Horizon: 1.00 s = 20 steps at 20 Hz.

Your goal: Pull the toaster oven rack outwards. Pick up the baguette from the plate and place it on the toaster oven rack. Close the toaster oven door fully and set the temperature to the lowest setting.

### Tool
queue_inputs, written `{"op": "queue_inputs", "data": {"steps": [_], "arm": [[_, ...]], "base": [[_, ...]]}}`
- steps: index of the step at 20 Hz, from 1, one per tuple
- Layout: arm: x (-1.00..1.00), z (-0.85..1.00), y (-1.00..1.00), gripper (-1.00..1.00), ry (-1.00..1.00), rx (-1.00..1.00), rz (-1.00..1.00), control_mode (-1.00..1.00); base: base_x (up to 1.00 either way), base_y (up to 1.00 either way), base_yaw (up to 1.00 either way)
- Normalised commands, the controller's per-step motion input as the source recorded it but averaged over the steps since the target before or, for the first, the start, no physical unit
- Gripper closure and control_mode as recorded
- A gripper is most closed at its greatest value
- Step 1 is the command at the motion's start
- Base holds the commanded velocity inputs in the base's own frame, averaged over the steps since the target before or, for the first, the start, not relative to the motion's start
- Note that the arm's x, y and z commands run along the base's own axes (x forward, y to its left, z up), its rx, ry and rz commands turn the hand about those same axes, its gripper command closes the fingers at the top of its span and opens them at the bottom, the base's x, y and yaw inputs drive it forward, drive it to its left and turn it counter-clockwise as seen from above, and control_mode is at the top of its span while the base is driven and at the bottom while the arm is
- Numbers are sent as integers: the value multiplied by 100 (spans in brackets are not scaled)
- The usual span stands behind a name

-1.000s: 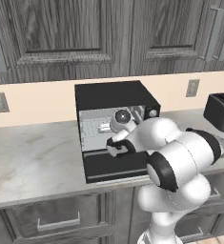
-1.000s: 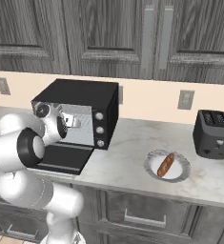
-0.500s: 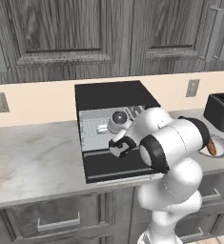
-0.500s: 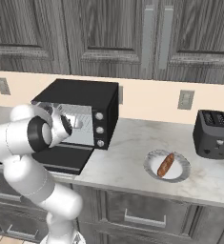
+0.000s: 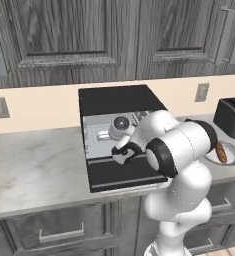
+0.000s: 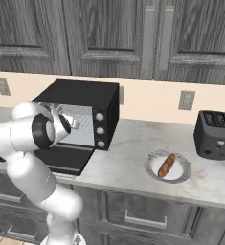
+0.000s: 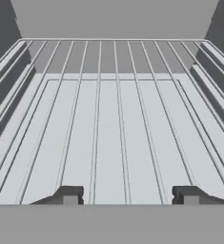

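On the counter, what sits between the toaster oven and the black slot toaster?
In the right base view, the plate with the baguette on it lies between the toaster oven and the slot toaster; the rest is bare counter.

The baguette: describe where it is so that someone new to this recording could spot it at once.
Start at the big black toaster oven on the marble counter and look toward the smaller black slot toaster. Between them, near the counter's front edge, sits a round pale plate. The baguette is the slim orange-brown loaf lying across it, the only warm-coloured thing on the counter.
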Motion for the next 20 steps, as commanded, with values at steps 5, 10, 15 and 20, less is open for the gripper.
{"op": "queue_inputs", "data": {"steps": [5, 10, 15, 20], "arm": [[-19, -42, 12, -100, 40, 1, 0, -100], [-58, -51, 25, -100, 52, 0, 0, -100], [-93, -61, 37, -100, 43, 0, 1, -100], [-100, -62, 52, -100, 41, 0, 2, -100]], "base": [[0, 0, 0], [0, 0, 0], [0, 0, 0], [0, 0, 0]]}}
